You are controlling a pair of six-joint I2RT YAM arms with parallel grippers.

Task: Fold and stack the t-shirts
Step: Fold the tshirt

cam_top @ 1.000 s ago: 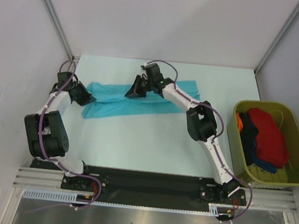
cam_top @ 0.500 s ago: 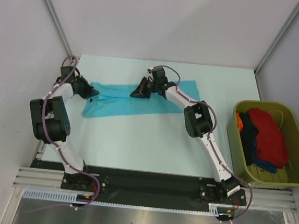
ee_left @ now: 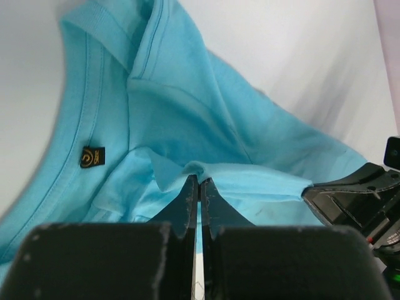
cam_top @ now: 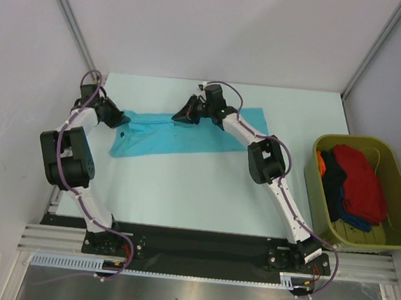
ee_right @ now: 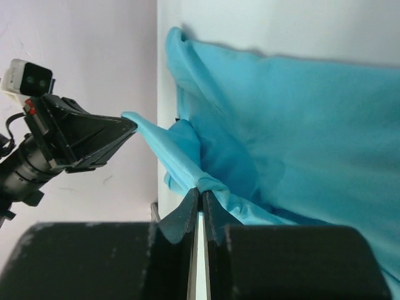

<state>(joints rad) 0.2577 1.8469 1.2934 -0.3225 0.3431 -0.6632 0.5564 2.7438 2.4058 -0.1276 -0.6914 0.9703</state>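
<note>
**Visitor:** Left gripper [cam_top: 116, 117], what is it doing?

**Onlooker:** It is pinching shut on a raised fold of the turquoise short-sleeved cloth t-shirt [cam_top: 187, 136], at the shirt's left end. Its black fingers [ee_left: 187, 200] are pressing together, and cloth is bunching at their tips.

**Visitor:** And the right gripper [cam_top: 184, 115]?

**Onlooker:** That one is nipping the same shirt on its far edge, roughly midway along. Its fingers are sitting almost together, with only a hairline slit showing between them. A ridge of cloth is wrapping over the tips.

**Visitor:** Where is the shirt lying?

**Onlooker:** It is stretching left to right across the far half of the pale table [cam_top: 182, 197], mostly flat. Between the two grippers the cloth is pulling up into a taut strip.

**Visitor:** Is the neck showing?

**Onlooker:** No, the stitched hem [ee_left: 75, 94] is showing in the left wrist view. A small dark square label [ee_left: 92, 156] with a yellow mark is sitting beside the stitched hem.

**Visitor:** And the other shirts?

**Onlooker:** They are lying heaped in the olive-green plastic tub [cam_top: 349, 138] at the right edge of the table, well apart from the turquoise one. A red cloth t-shirt [cam_top: 361, 179] is lying on top. A dark blue cloth t-shirt [cam_top: 334, 186] is lying to its left and partly under it. An orange cloth t-shirt [cam_top: 320, 159] is peeking out at the tub's far left corner.
</note>
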